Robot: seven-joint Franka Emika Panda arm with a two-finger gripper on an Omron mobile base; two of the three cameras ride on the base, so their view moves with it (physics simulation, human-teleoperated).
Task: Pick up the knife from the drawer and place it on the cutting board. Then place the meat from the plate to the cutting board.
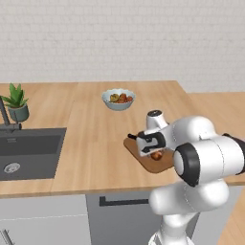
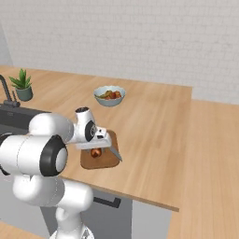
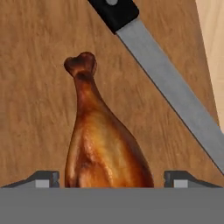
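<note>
Jaws stand wide on the gripper (image 3: pixel 112 180), one dark tip clear of each flank of the meat (image 3: pixel 103 140), gripping nothing. Lying on the board (image 3: pixel 35 87), the drumstick runs lengthwise straight away from the hand, fat end between the tips and knuckle end far. Just beside it, the knife (image 3: pixel 170 83) slants across the same board, handle at the far end. Retreat, it appears, means lifting straight off.

Drumstick of meat (image 3: pixel 103 144) lies flat on the dark wooden cutting board (image 3: pixel 35 109), bone end pointing away. The black-handled knife (image 3: pixel 170 83) lies diagonally just beside it, also on the board.
</note>
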